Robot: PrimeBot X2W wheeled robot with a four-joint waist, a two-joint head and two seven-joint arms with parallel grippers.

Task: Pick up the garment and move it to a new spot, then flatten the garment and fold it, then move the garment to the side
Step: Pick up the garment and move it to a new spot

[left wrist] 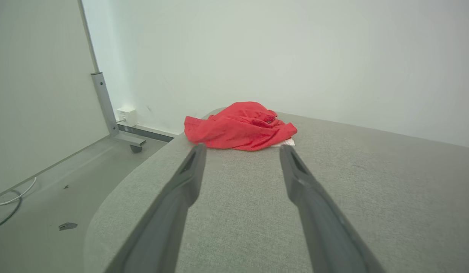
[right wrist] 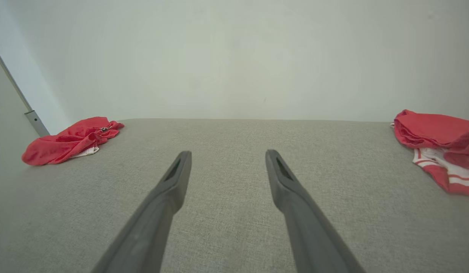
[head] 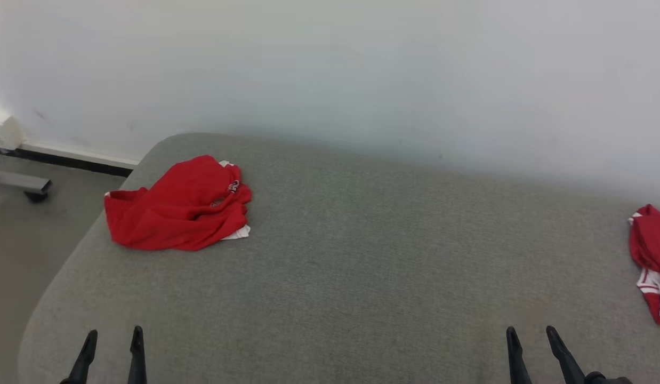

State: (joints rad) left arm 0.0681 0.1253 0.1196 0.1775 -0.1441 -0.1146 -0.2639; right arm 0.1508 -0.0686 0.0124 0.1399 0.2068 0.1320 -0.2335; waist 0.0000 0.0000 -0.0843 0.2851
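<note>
Right now both tools are empty: my left gripper (head: 115,330) and right gripper (head: 530,329) are moving low over the near edge of the grey upholstered surface (head: 362,277). Each has its two dark fingers spread wide with nothing between them.

Ahead of the left one, and well apart from it, the red garment (head: 180,205) lies crumpled in a heap near the far left corner. It sits close to the rounded left edge, with a scrap of white showing at its near right side. A second red garment (head: 652,250), white-striped, sits bunched at the right edge. I take the left heap as my job, though I can't be certain.

It looks like thin, light jersey cloth: limp, with no stiffness, and likely to sag and drag its folds along when lifted. I'd pinch a raised ridge on top of the heap with the left fingers rather than the flat skirt, closing fully since thin fabric slips. Pinching too deep could catch the upholstery beneath.
</note>
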